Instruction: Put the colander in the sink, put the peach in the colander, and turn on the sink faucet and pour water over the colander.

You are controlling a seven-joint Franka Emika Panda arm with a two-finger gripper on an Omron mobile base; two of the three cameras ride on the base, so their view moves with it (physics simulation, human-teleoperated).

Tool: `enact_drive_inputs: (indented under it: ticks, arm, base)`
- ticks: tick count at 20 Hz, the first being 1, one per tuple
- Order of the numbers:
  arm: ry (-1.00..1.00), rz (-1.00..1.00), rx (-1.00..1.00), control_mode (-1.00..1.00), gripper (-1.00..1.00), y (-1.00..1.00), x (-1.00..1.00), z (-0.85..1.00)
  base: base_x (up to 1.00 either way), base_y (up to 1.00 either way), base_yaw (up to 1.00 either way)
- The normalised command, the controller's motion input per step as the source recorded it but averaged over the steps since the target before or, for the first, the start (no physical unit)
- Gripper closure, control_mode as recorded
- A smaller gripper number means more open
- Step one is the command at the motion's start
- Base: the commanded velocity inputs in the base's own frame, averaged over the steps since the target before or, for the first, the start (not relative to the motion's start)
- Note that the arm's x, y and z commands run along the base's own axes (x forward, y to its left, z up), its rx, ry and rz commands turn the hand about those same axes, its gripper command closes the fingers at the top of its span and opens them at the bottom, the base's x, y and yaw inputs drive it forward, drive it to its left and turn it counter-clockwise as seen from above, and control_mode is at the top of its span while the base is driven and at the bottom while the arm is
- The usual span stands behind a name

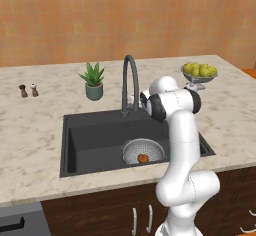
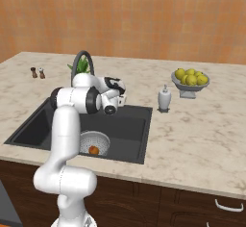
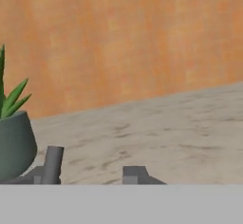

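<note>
Now | sink faucet (image 1: 129, 82): upright, spout arching over sink (image 1: 95, 130) | hand (image 3: 90, 173): part open, grip unclear

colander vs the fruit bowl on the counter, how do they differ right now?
Place: the colander sits down in the sink; the fruit bowl stands on the counter, off to the right.
Build: the colander is a perforated bowl resting low; the fruit bowl stands raised on a pedestal.
Contents: the colander holds one orange-red peach; the fruit bowl is heaped with yellow-green fruit.
Shared: both are round, grey and hold fruit.
</note>
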Motion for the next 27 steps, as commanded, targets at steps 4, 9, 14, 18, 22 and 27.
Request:
enact_drive_inputs:
  ticks: [4,9,14,18,22,27]
  arm:
    - [0.08,0.00,0.21,-1.00,1.00,-1.00,0.00,-0.37]
    - [0.13,0.00,0.21,-1.00,1.00,-1.00,0.00,-0.58]
    - [0.16,0.00,0.18,-1.00,1.00,-1.00,0.00,-0.66]
    - [0.09,0.00,0.23,-1.00,1.00,-1.00,0.00,-0.39]
    - [-0.12,0.00,0.59,-1.00,1.00,-1.00,0.01,0.84]
    - [-0.14,0.00,0.75,-1.00,1.00,-1.00,0.00,1.00]
  base:
    - [0.00,0.00,0.00]
    - [0.00,0.00,0.00]
    - [0.00,0.00,0.00]
    - [0.00,0.00,0.00]
    - [0.00,0.00,0.00]
    - [0.00,0.00,0.00]
